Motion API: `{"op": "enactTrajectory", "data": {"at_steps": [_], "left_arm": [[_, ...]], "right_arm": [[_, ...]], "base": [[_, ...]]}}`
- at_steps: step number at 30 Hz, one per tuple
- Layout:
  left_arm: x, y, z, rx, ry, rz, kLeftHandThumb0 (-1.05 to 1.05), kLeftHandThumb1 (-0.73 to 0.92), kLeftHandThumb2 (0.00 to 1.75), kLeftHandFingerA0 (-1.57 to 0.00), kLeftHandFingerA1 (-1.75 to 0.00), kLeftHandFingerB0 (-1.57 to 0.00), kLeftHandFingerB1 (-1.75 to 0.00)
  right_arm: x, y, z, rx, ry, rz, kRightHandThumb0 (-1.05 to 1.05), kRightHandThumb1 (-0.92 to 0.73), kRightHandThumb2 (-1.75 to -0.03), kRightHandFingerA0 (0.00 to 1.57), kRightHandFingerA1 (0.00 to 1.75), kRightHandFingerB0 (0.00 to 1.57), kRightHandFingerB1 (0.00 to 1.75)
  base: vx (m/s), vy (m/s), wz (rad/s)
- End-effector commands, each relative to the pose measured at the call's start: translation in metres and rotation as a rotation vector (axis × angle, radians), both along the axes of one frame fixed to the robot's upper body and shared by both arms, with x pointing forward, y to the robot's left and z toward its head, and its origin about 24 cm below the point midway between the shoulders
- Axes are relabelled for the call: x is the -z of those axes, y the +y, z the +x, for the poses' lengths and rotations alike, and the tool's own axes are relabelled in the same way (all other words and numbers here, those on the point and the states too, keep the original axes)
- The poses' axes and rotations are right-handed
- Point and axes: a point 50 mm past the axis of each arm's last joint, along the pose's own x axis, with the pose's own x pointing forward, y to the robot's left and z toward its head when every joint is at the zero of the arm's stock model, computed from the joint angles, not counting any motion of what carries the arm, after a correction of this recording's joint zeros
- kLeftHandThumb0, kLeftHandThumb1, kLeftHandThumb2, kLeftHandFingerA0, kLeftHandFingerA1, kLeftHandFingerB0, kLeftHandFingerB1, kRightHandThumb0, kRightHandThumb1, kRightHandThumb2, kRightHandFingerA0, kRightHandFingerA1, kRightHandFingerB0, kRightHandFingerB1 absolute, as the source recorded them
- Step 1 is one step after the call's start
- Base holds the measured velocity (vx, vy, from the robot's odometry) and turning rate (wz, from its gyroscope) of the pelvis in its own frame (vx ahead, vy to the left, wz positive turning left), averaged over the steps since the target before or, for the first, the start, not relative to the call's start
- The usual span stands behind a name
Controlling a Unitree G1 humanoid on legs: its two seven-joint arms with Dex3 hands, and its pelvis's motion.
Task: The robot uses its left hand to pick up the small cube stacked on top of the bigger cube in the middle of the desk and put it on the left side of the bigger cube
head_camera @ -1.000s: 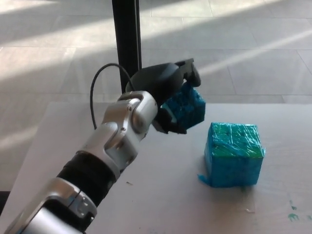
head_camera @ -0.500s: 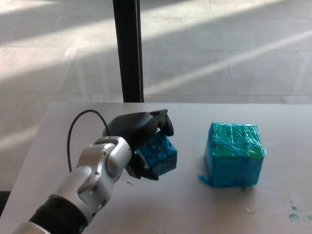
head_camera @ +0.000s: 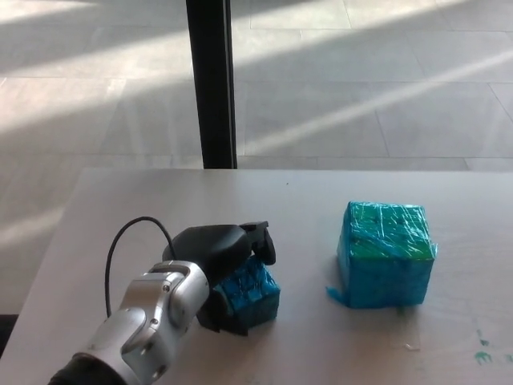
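Note:
The bigger cube (head_camera: 385, 254), wrapped in blue-green tape, stands on the grey desk (head_camera: 304, 200) right of centre, with nothing on top of it. The small blue cube (head_camera: 251, 294) is low at the desk surface, well left of the bigger cube. My left hand (head_camera: 224, 261) is shut on it, black fingers (head_camera: 258, 241) curled over its top and the thumb under its left edge. Whether the small cube rests on the desk or hangs just above it I cannot tell. My right hand does not show.
A black post (head_camera: 212, 80) rises behind the desk's far edge. Tiled floor (head_camera: 385, 88) lies beyond. A black cable (head_camera: 120, 249) loops off my left wrist. Small teal paint marks (head_camera: 482, 353) dot the desk at the lower right.
My left hand has carried the small cube down and to the left, from beside the bigger cube's top level to the desk surface, and my arm has drawn back toward me.

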Motion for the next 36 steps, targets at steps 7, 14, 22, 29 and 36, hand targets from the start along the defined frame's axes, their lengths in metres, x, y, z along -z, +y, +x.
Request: {"op": "enactTrajectory", "data": {"at_steps": [7,14,22,29,36], "left_arm": [[0.013,0.017,-0.003,0.025,0.007,0.176,-0.15,0.72,0.84,-0.92,-1.75,-0.68,-1.45],[0.007,0.015,-0.001,0.001,0.067,0.212,-0.36,0.77,0.63,-0.62,-1.16,-0.25,-0.33],[-0.008,0.012,0.006,-0.049,0.195,0.305,-1.05,0.78,0.67,-0.04,-0.5,0.0,0.0],[-0.013,0.012,0.005,-0.053,0.224,0.24,-1.05,0.9,0.74,0.0,-0.37,0.0,0.0],[-0.035,0.02,0.01,-0.092,0.2,0.131,-1.05,0.67,1.17,-0.01,-0.25,0.0,0.0]], "right_arm": [[-0.007,-0.009,-0.001,-0.022,0.013,-0.037,-0.37,-0.69,-0.61,0.66,0.58,0.54,0.39],[-0.005,-0.008,-0.004,0.0,0.012,-0.025,-0.37,-0.7,-0.61,0.66,0.55,0.54,0.39],[-0.005,-0.008,-0.005,0.009,0.019,-0.025,-0.37,-0.68,-0.61,0.67,0.56,0.54,0.38],[-0.005,-0.009,-0.006,0.003,0.021,-0.018,-0.36,-0.67,-0.6,0.67,0.55,0.54,0.39],[-0.008,-0.009,-0.002,-0.015,0.02,-0.022,-0.34,-0.66,-0.6,0.65,0.58,0.52,0.38]], "base": [[0.0,0.0,0.0],[0.0,0.0,0.0],[0.0,0.0,0.0],[0.0,0.0,0.0],[0.0,0.0,0.0]]}}
